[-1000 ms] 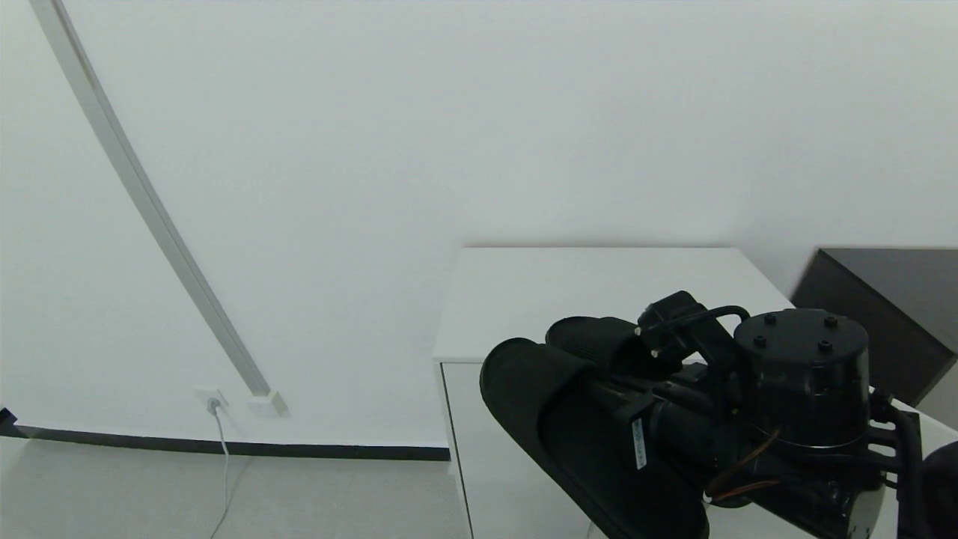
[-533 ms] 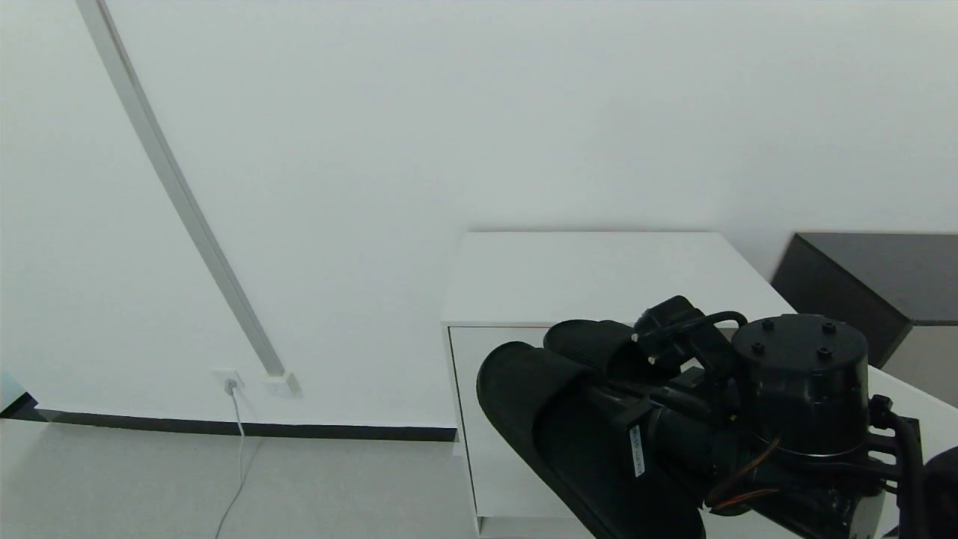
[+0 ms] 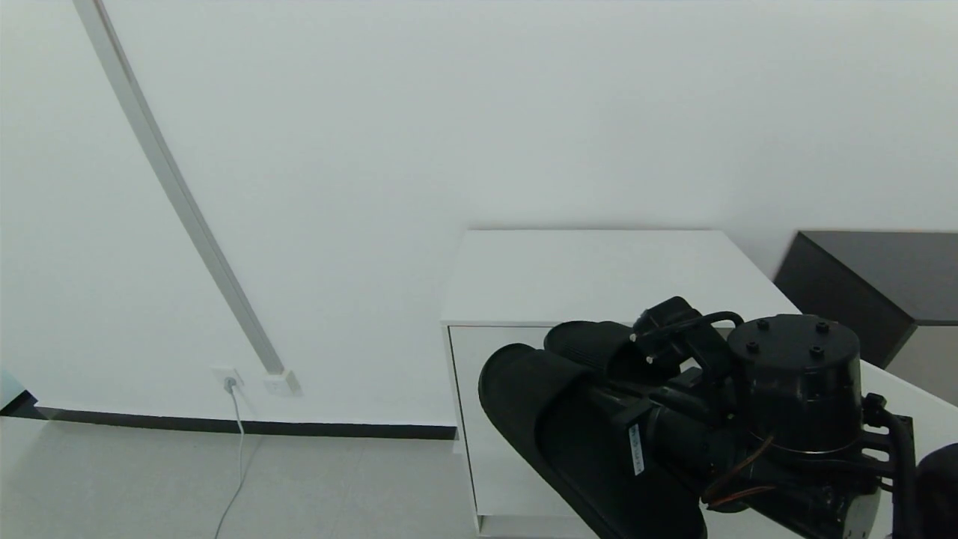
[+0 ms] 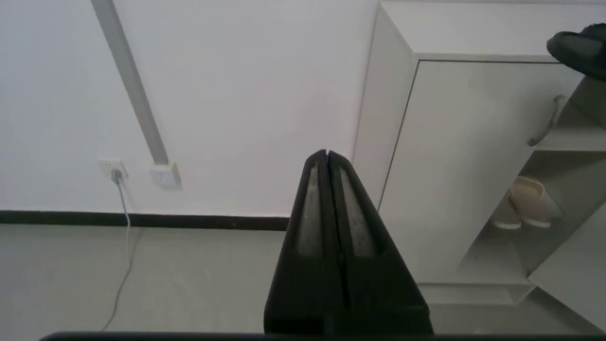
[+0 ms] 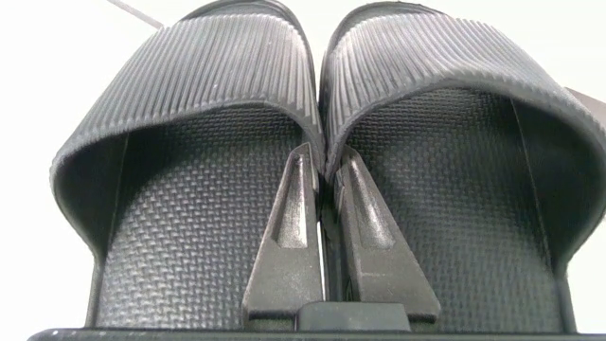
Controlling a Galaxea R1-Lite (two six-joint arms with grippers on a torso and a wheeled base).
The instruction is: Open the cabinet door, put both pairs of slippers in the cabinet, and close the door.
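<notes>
The right gripper (image 5: 322, 161) pinches a pair of black ribbed rubber slippers (image 5: 218, 123) by their touching inner straps, raised before a white box-shaped cabinet (image 3: 584, 269). The left gripper (image 4: 327, 156) is clenched on nothing; pale slippers (image 4: 525, 204) rest on a cabinet shelf.

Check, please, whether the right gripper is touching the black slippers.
Touching. In the right wrist view the right gripper pinches the adjoining strap edges of the black slippers between its fingers.

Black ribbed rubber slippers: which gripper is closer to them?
Right. The right gripper pinches the black ribbed rubber slippers by their inner straps; the left gripper is shut, empty, well apart from them.
</notes>
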